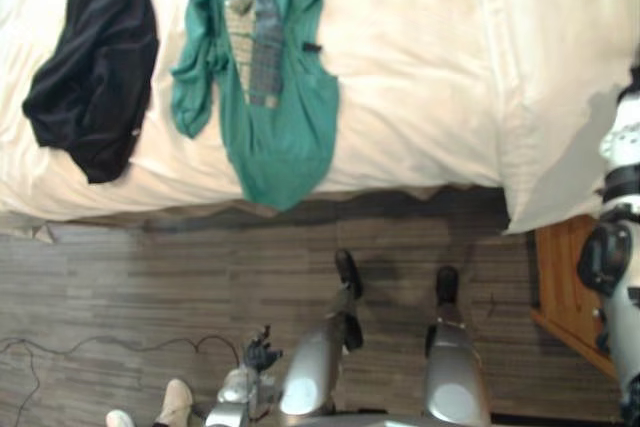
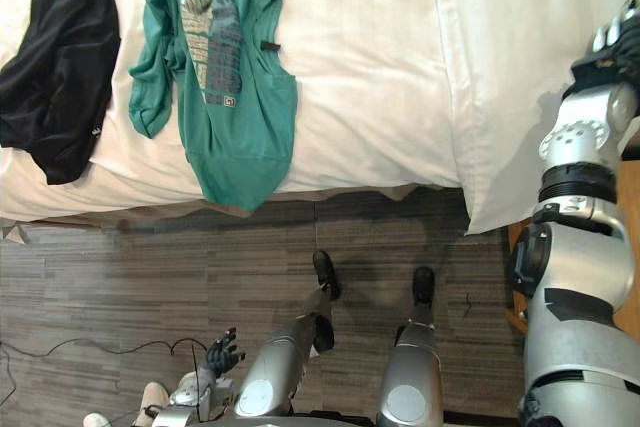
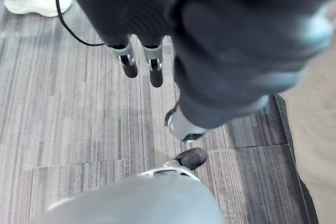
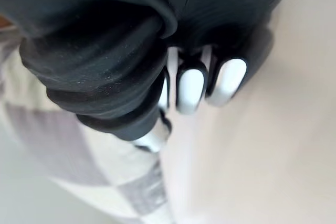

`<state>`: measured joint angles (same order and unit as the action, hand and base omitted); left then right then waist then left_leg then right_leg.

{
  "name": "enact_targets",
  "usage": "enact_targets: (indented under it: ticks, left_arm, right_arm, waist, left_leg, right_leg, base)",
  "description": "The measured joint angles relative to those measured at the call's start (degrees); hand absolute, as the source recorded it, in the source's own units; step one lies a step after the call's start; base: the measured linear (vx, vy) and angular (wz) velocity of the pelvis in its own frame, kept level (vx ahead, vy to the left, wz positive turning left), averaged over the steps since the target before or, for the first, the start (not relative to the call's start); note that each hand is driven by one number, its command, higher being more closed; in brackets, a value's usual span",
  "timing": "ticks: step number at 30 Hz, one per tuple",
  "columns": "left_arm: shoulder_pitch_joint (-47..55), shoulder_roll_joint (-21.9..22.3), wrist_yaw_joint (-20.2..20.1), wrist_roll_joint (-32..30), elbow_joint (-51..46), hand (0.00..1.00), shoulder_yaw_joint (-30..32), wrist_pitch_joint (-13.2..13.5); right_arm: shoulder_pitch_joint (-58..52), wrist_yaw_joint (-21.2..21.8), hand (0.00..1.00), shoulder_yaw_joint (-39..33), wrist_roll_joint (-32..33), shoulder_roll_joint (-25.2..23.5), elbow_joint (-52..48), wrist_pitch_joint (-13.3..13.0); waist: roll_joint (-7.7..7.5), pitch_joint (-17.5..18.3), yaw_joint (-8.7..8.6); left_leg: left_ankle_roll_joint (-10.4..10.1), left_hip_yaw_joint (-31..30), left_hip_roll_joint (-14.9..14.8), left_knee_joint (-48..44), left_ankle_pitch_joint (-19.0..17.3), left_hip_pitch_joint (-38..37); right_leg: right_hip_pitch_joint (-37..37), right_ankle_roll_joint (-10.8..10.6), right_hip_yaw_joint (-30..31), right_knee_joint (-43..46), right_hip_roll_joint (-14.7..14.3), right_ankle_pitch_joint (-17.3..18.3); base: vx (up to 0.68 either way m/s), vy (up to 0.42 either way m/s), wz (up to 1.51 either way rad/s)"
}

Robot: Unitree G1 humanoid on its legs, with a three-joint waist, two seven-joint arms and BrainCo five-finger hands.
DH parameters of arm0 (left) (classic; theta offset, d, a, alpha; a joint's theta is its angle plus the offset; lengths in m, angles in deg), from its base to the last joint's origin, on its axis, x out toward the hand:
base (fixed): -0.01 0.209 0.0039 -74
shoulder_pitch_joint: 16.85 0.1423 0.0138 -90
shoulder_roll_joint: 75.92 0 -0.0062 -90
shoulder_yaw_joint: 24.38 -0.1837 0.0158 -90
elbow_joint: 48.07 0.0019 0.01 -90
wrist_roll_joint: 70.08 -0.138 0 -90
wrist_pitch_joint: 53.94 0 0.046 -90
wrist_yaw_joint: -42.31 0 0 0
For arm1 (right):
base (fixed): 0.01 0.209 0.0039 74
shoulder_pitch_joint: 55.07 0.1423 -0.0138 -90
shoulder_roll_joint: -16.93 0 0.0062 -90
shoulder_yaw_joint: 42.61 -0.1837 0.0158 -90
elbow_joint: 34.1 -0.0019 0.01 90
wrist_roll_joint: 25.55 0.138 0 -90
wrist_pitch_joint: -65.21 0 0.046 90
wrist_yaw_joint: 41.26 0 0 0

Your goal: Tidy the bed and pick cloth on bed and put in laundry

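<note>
Pickup not begun: green shirt [image 2: 225, 77] and black garment [image 2: 55, 67] lie on the bed [image 2: 360, 77], well beyond your left hand [image 2: 222, 353] and its loose, empty fingers [image 3: 128, 65]. Your right hand [image 2: 617, 42] is by the pillow [image 2: 510, 77], grip unreadable. Next: reach forward, likely shirt first.

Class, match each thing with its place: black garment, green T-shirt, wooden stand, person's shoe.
Things:
1. black garment
2. green T-shirt
3. wooden stand
4. person's shoe

Places:
A. on the floor, at the robot's left
B. on the bed, hem reaching its near edge
C. beside the bed, at the robot's right
D. on the bed, leftmost of the clothes

Pairs: 1-D, 2-B, 3-C, 4-A
</note>
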<state>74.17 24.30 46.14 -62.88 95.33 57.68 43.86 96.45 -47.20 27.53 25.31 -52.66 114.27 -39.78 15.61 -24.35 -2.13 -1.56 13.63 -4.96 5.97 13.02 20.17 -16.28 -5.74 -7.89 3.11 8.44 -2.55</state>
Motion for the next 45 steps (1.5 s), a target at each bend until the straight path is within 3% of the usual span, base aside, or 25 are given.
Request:
enact_targets:
  ticks: [4, 8, 10, 12, 14, 16, 18, 19, 23, 29, 35, 40, 42, 44, 45]
  left_arm:
    - [-0.2, 0.0, -0.1, 0.0, -1.1, 0.00, -1.3, 0.3]
    - [-0.1, 0.0, 0.0, -0.1, -0.4, 0.00, 0.4, -0.1]
    - [-0.1, 0.7, 0.0, -0.1, -0.3, 0.00, 1.9, 0.0]
    - [-0.9, 1.8, 0.0, -0.1, 0.5, 0.00, 3.2, 0.0]
    - [-2.2, 4.2, 0.1, -0.2, 2.2, 0.00, 7.0, -0.4]
    - [-2.1, 5.1, 0.2, -0.4, 2.4, 0.00, 9.6, -0.7]
    - [-2.1, 5.2, 0.2, -0.7, 2.4, 0.00, 11.4, -0.8]
    - [-2.0, 4.9, 0.2, -0.8, 2.5, 0.00, 13.2, -0.9]
    - [-1.0, 4.6, 0.2, -2.4, 2.9, 0.00, 15.2, -1.3]
    - [0.8, 3.4, 0.1, -6.2, 4.0, 0.00, 15.5, -2.4]
    - [1.4, 2.0, 0.2, -8.1, 5.7, 0.00, 15.2, -3.0]
    - [1.9, 2.1, 0.2, -8.1, 5.8, 0.00, 14.7, -3.6]
    - [2.2, 2.0, 0.2, -8.1, 5.7, 0.00, 14.7, -3.6]
    - [0.6, 1.9, 0.2, -8.5, 5.6, 0.00, 14.7, -3.5]
    - [0.2, 1.9, 0.3, -8.9, 5.6, 0.00, 14.8, -3.6]
  right_arm:
    - [-5.2, 2.9, 1.00, -2.1, -4.9, -3.9, -3.0, -0.8]
    - [-15.7, 5.2, 1.00, -4.9, -10.3, -11.3, -8.2, -0.9]
    - [-24.2, 4.8, 1.00, -7.1, -11.3, -15.8, -5.9, 1.9]
    - [-32.0, 4.3, 1.00, -8.7, -12.8, -19.4, -1.2, 5.0]
    - [-44.3, 2.4, 1.00, -10.1, -16.4, -26.4, 4.5, 10.0]
    - [-53.2, 2.1, 1.00, -11.3, -18.7, -30.7, 5.1, 11.8]
    - [-57.0, 2.1, 1.00, -11.1, -20.3, -30.7, 4.4, 11.9]
    - [-59.7, 2.2, 0.00, -11.0, -21.5, -31.6, 3.1, 11.6]
    - [-62.1, 2.5, 0.00, -8.9, -25.1, -34.5, 1.5, 11.6]
    - [-62.5, 2.8, 0.00, -5.6, -36.0, -35.0, 0.8, 11.8]
    - [-63.5, 3.6, 0.00, -3.1, -40.0, -35.5, 0.9, 12.3]
    - [-64.2, 3.6, 0.00, -2.2, -41.5, -35.4, 1.1, 13.0]
    - [-64.1, 3.6, 0.00, -2.2, -42.5, -35.4, 1.6, 12.9]
    - [-64.1, 3.7, 0.00, -2.2, -43.2, -34.4, 2.3, 13.1]
    - [-64.2, 3.7, 0.00, -2.2, -43.7, -34.0, 2.9, 13.1]
  waist:
    - [-0.37, -0.2, -0.53]
    - [-3.27, 0.1, -2.26]
    - [-5.24, 1.0, -2.73]
    - [-5.71, 1.1, -2.69]
    - [-5.78, 1.0, -2.96]
    - [-6.26, 1.1, -3.81]
    - [-7.56, 1.6, -3.66]
    - [-8.98, 2.3, -3.68]
    - [-12.13, 5.3, -3.51]
    - [-13.89, 9.8, -3.22]
    - [-15.64, 12.7, -2.43]
    - [-15.91, 12.9, -1.65]
    - [-16.21, 13.0, -1.64]
    - [-16.09, 12.9, -1.73]
    - [-16.08, 12.9, -1.83]
  left_leg:
    - [-0.2, 0.2, 0.0, 0.0, -0.1, -1.2]
    - [-1.5, 0.5, -0.5, 0.0, -1.0, -3.4]
    - [-2.0, 0.7, -1.0, 0.0, -1.4, -3.6]
    - [-2.2, 0.7, -1.1, 0.0, -1.6, -3.6]
    - [-2.2, 1.3, -0.7, -0.1, -1.6, -3.6]
    - [-2.1, 2.3, -0.1, -0.3, -1.5, -4.4]
    - [-2.2, 3.9, 0.1, -0.3, -1.6, -5.6]
    - [-2.2, 4.3, -0.1, -0.3, -1.6, -6.7]
    - [-2.3, 4.8, -1.2, 0.0, -2.6, -10.7]
    - [-1.7, 4.2, -1.0, 0.0, -4.3, -15.6]
    - [-1.4, 3.3, -0.4, 0.1, -5.5, -18.2]
    - [-1.7, 3.0, 0.7, 0.0, -6.8, -21.3]
    - [-1.3, 2.7, 1.0, -3.9, -8.9, -20.6]
    - [-1.6, 0.4, -0.4, -23.9, -14.5, -10.8]
    - [-1.7, -0.2, -0.6, -27.4, -14.5, -9.1]
  right_leg:
    - [0.7, 0.1, 0.0, 1.0, -0.1, 1.0]
    - [1.9, 0.3, 0.0, 2.8, -0.4, 3.0]
    - [2.0, 0.2, 0.1, 2.9, -0.5, 3.7]
    - [1.9, 0.3, 0.0, 3.3, -0.5, 4.1]
    - [0.8, 0.1, 0.2, 5.3, -0.1, 5.0]
    - [0.7, 0.0, 0.5, 6.7, 0.7, 5.7]
    - [1.1, -0.3, 1.6, 7.4, 1.0, 6.2]
    - [1.9, -0.1, 1.8, 7.8, 1.0, 6.5]
    - [6.4, 0.6, 0.5, 7.6, 0.1, 7.5]
    - [13.2, 0.0, -0.2, 4.5, -0.2, 8.1]
    - [17.7, -0.2, -1.4, 1.3, 0.0, 8.0]
    - [21.3, -0.7, -2.0, 0.6, 0.7, 8.4]
    - [22.3, -0.9, -2.7, 1.0, 1.7, 8.9]
    - [22.7, -1.3, -4.1, 2.8, 2.7, 9.3]
    - [23.1, -1.3, -4.6, 3.0, 3.0, 9.3]
  base:
    - [0.03, -0.004, 0.00]
    - [0.01, -0.009, 0.00]
    - [0.01, -0.016, -0.01]
    - [0.06, -0.032, 0.01]
    - [0.10, -0.033, -0.04]
    - [0.13, -0.010, -0.09]
    - [0.09, -0.006, -0.21]
    - [0.05, -0.026, -0.12]
    - [0.01, -0.028, 0.05]
    - [0.01, 0.003, 0.09]
    - [0.06, 0.007, 0.10]
    - [0.11, -0.014, 0.05]
    - [0.14, 0.018, 0.13]
    - [0.13, 0.020, 0.35]
    - [0.09, 0.044, 0.35]
